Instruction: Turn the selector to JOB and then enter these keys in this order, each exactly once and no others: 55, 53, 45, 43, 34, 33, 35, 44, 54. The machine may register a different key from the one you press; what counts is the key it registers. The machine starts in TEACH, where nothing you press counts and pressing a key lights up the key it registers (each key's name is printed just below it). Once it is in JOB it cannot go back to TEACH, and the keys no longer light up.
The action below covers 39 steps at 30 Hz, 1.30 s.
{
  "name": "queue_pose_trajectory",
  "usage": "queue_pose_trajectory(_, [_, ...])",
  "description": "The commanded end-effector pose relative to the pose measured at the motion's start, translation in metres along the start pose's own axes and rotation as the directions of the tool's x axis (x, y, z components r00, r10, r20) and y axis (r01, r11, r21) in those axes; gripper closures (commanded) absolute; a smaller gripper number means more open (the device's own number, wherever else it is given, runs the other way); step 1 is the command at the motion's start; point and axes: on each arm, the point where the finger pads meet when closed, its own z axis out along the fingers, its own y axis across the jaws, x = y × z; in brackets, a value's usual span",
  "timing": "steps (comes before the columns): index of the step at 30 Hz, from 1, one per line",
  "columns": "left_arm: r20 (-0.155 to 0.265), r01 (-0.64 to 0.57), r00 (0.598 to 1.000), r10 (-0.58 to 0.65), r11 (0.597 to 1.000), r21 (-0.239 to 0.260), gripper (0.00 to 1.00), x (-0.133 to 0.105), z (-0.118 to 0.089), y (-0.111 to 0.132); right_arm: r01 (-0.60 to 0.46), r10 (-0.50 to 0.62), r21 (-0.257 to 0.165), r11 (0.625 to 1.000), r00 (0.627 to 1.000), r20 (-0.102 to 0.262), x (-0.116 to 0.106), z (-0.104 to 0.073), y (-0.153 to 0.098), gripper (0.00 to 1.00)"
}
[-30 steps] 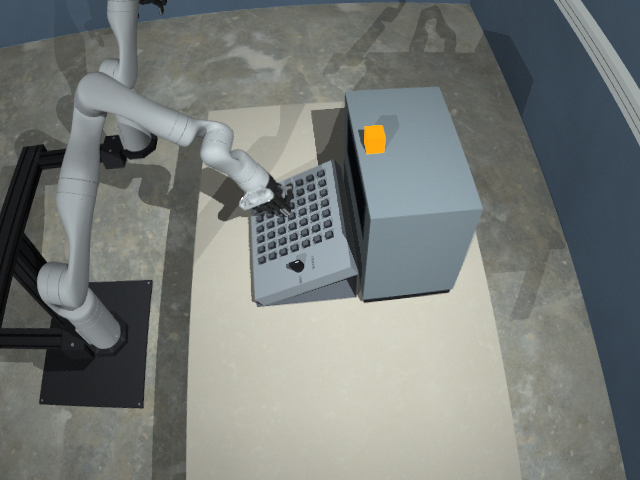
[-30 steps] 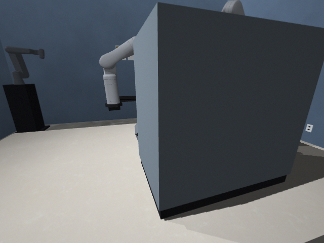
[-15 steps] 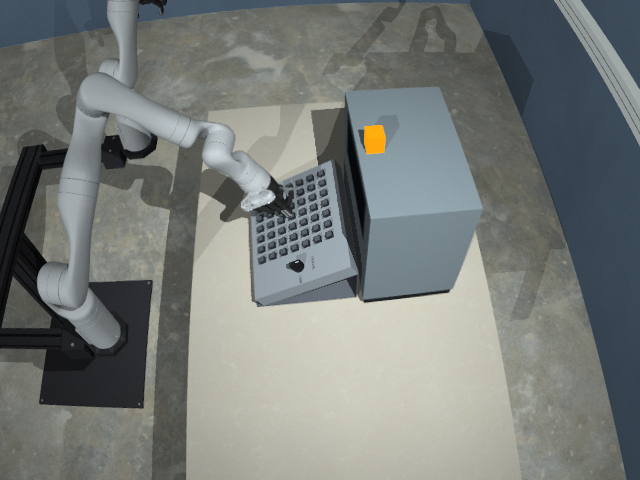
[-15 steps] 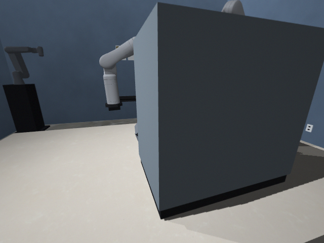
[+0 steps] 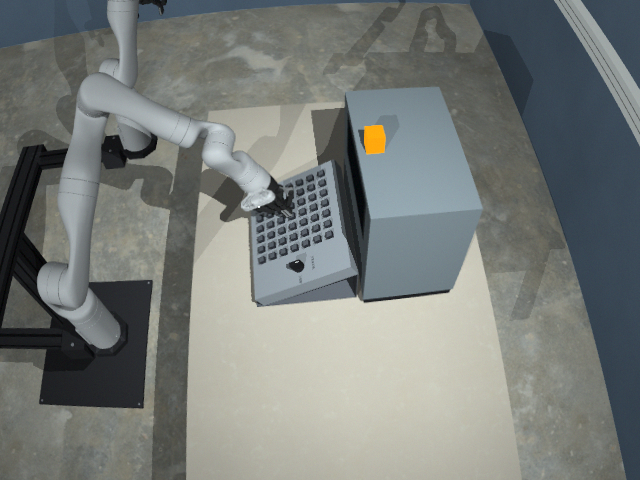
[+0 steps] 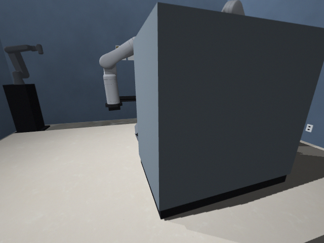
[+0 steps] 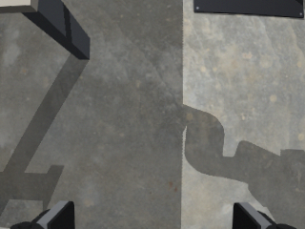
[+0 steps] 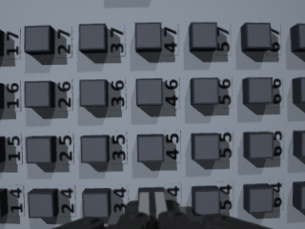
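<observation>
Over at the far left, the left arm's fingers [image 5: 161, 7] are spread wide, holding nothing. Then the right arm's fingers [image 5: 287, 210], clenched on nothing, point at the key between 34 and 54 on the sloping keypad [image 5: 273, 290]. Its black selector [image 5: 296, 265] sits beside the keys; rightward, an orange cube [image 5: 374, 140] tops the cabinet [image 5: 418, 170] [image 6: 222, 104].
</observation>
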Motion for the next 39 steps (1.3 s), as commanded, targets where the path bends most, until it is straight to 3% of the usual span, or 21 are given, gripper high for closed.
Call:
queue_pose_trajectory(1, [0.002, 0.0, 1.0, 0.0, 1.0, 0.0, 0.002, -0.0004, -0.0007, 0.0001, -0.001, 0.001, 0.001, 1.0, 1.0, 0.001, -0.0003, -0.0004, -0.0009, 0.903])
queue_pose_trajectory(39, [0.002, 0.0, 1.0, 0.0, 1.0, 0.0, 0.002, -0.0004, -0.0007, 0.0001, -0.001, 0.001, 0.001, 1.0, 1.0, 0.001, -0.0003, 0.0091, -0.0009, 0.903])
